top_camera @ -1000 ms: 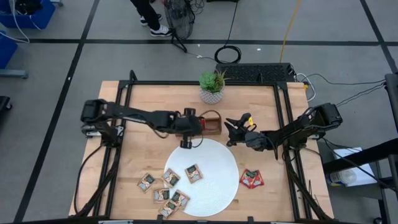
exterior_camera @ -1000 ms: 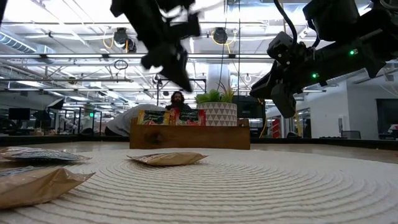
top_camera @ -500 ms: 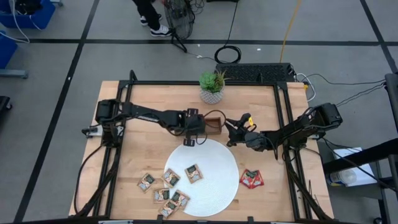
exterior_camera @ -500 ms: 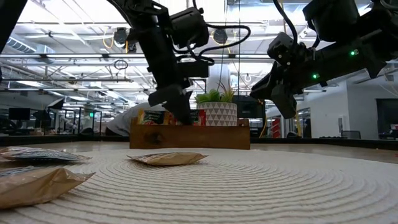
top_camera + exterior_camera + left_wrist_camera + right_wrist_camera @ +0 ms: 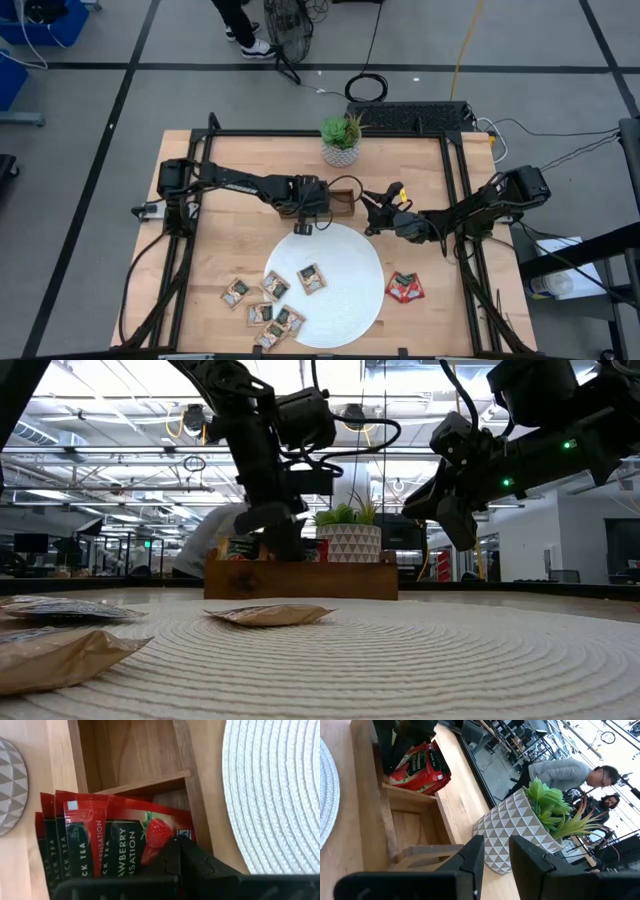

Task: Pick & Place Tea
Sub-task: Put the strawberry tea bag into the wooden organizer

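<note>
Over the wooden tray (image 5: 340,197), the left gripper (image 5: 312,200) is clenched beside filed red sachets (image 5: 110,837); tan sachets (image 5: 268,301) beyond the plate (image 5: 350,270) remain. Right gripper (image 5: 372,212) slightly parted, empty.

Red strawberry-print sachets (image 5: 115,837), brown tray (image 5: 131,755), seemingly white ribbed plate (image 5: 272,790).

Red sachets (image 5: 105,840) fill 1 tray (image 5: 186,795) compartment; its neighbour lies open.
</note>
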